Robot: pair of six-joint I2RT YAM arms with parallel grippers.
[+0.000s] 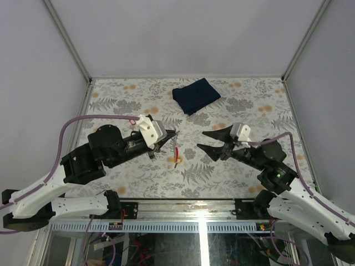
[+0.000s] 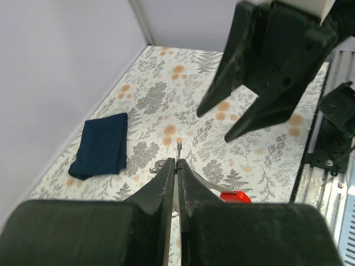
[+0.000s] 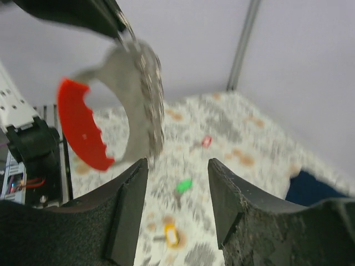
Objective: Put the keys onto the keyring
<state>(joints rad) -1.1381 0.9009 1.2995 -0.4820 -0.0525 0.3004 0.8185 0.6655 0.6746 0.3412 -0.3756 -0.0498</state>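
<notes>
While the left hand point(image 2: 176, 164) is pinched fully shut on the top of the keyring point(image 3: 141, 83), the thin grey loop hangs free below its tips above the counter point(image 1: 244, 105), with the red toothed piece forming part of it. The right hand point(image 1: 201, 139) faces it from just across, its fingers spread wide and holding nothing.

All three keys lie loose on the counter beneath the loop. In the right wrist view the green key point(image 3: 184, 185) lies a little farther out, and the yellow key point(image 3: 171, 236) is nearer the hand. None is threaded, so the task is barely begun. The folded dark blue cloth point(image 1: 195, 95) lies well apart at the back and plays no part.

As I judge it, the step in hand is fetching the first key. To do it well, the right hand should drop straight down on the nearer yellow key and keep clear of the hanging loop, so that the loop does not swing. These keys are tiny and lie flat, so the fingers should close low, at the counter surface, and on the part that leaves the key's hole exposed. A grip that covers the hole leaves the loop nothing to pass through. The left hand should hold steady. I cannot tell from these views where the loop opens, so its free end should be found before the key is brought up.
</notes>
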